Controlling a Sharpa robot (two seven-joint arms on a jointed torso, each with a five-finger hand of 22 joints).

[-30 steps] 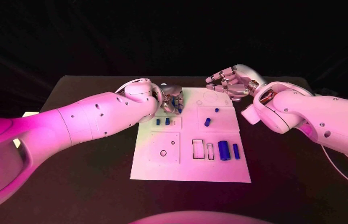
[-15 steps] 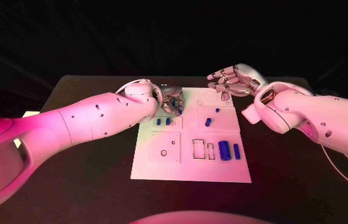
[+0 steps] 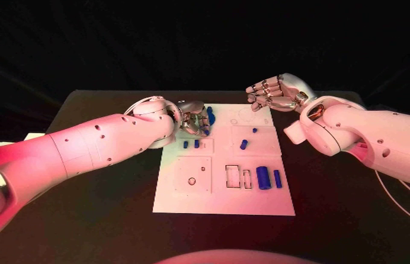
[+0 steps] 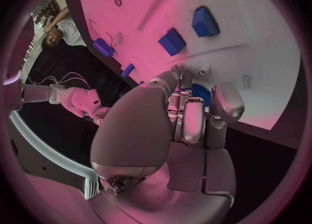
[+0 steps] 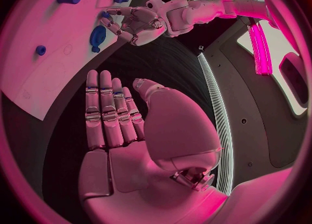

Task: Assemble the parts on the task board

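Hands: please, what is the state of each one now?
Left hand: holds a blue part at the far side of the task board.
Right hand: open, fingers straight, holding nothing.

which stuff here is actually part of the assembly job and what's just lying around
Part of the job:
- white rectangular task board
- small blue parts on it, e.g. blue cylinder
- blue disc-shaped part at the left hand

Just there:
- black table
- right hand, holding nothing

My white board [image 3: 224,196] lies flat on the table; small blue parts [image 3: 244,144] sit near its middle; two larger blue pieces [image 3: 264,177] lie side by side toward its right edge.
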